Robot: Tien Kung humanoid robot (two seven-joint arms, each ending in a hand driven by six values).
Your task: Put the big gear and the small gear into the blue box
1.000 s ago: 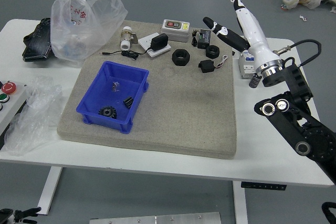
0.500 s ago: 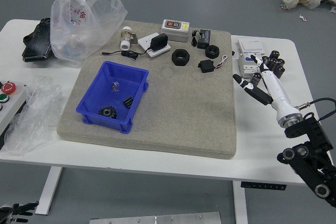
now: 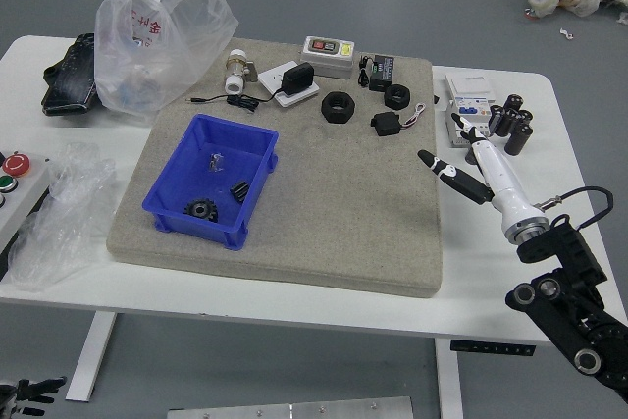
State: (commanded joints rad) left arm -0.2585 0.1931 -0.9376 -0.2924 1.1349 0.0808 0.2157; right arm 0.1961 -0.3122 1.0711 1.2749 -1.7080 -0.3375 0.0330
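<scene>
"What are our fingers (image 3: pixel 453 176) doing on the right hand (image 3: pixel 502 186)?"

"The ones we can make out are well apart, and we have nothing between them. They reach just over the mat's right edge."

"And our left hand (image 3: pixel 31 395)?"

"It rests in the near left corner, off the table (image 3: pixel 324 311), its fingers a little apart and nothing in them."

"What differs from half a second ago?"

"Our right hand is a bit farther left and nearer to us. Our left hand sits slightly farther left too. The gears haven't budged, and neither has the box."

"So where do we find the gears?"

"Both lie inside the blue box (image 3: pixel 183 170), on the mat's left half: the big gear (image 3: pixel 201 210) at the near end, the small gear (image 3: pixel 239 191) beyond it and to its right."

"Let's count, then."

"We have one box, two gears, and one small shiny piece (image 3: pixel 216 162) farther back in it. Under the box is one grey mat (image 3: pixel 343 213). Near its far edge we count two black rings (image 3: pixel 338 107), the left one larger."

"And those dark cylinders (image 3: pixel 517 137) past our right hand?"

"They bunch together, so we can't tell how many."
</scene>
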